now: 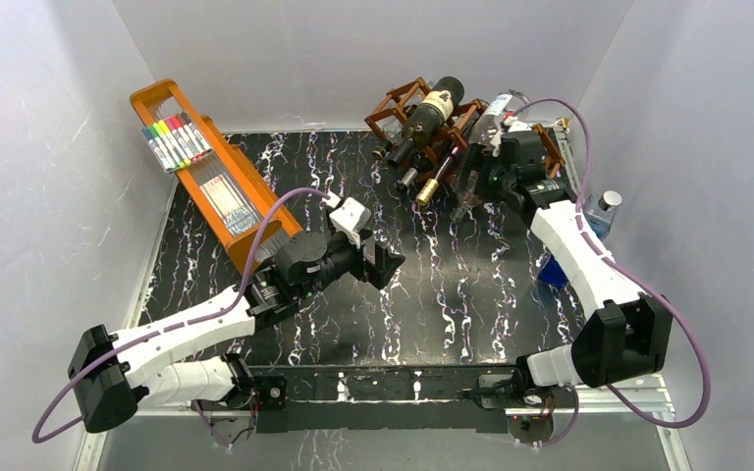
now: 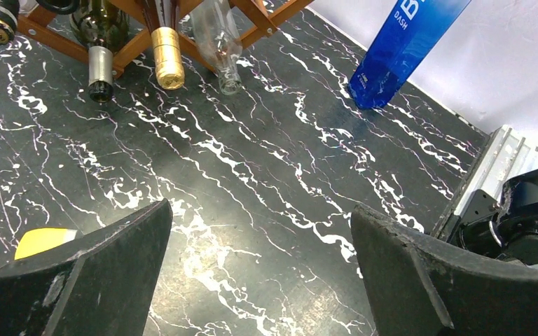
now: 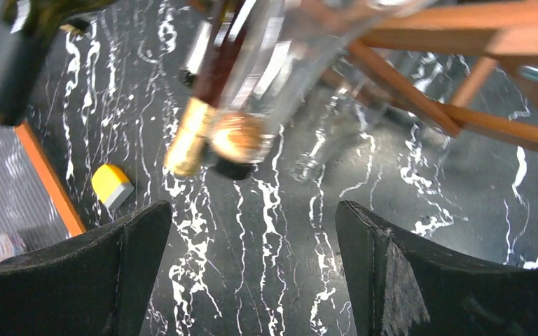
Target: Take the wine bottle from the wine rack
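The right gripper (image 3: 252,206) gapes wide and empty, just short of the corked wine bottle (image 3: 242,136), which lies in the wine rack (image 3: 462,24) at the far edge of the worktop (image 1: 452,294). The left gripper (image 2: 260,206) hangs spread mid-worktop. Best straddle the neck squarely, then pull along its axis.

One word legible
The blue container (image 2: 395,57) carries "DASH" in white, beneath part of a larger white letter "B".

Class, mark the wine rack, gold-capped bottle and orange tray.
wine rack (image 3: 462,24): right wrist view, wooden top beam.
gold-capped bottle (image 2: 168,63): left wrist view, gold foil neck.
orange tray (image 1: 241,165): top external view, right side rail.
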Robot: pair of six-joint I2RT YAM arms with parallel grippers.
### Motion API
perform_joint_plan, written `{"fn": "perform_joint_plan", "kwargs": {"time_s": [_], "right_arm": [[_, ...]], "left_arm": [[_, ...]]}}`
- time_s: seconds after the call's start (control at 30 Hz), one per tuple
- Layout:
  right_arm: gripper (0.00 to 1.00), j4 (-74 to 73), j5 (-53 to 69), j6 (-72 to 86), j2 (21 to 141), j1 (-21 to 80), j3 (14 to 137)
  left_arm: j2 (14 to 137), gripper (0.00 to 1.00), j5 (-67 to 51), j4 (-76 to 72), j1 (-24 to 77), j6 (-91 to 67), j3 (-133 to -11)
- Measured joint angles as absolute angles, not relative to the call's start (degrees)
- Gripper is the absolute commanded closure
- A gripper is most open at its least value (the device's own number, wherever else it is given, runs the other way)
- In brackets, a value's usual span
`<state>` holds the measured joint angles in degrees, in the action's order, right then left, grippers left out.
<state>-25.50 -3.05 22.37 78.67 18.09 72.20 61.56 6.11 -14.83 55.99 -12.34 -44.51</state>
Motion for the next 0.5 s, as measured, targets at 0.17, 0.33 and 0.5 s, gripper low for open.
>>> {"fn": "perform_joint_plan", "kwargs": {"time_s": [0.17, 0.33, 0.5], "right_arm": [[0.02, -24.64, -1.76, 26.81, 78.67, 12.97, 69.58], [0.02, -22.44, -1.76, 29.50, 78.59, 12.19, 68.01], [0.02, -19.79, -0.80, 31.62, 78.61, 12.01, 66.87]], "left_arm": [[60.77, 0.02, 7.03, -14.41, 55.99, -12.14, -44.51], [59.64, 0.02, 7.57, -14.15, 55.99, -11.94, -44.51], [58.61, 0.02, 7.60, -14.00, 55.99, -11.60, -44.49]]}}
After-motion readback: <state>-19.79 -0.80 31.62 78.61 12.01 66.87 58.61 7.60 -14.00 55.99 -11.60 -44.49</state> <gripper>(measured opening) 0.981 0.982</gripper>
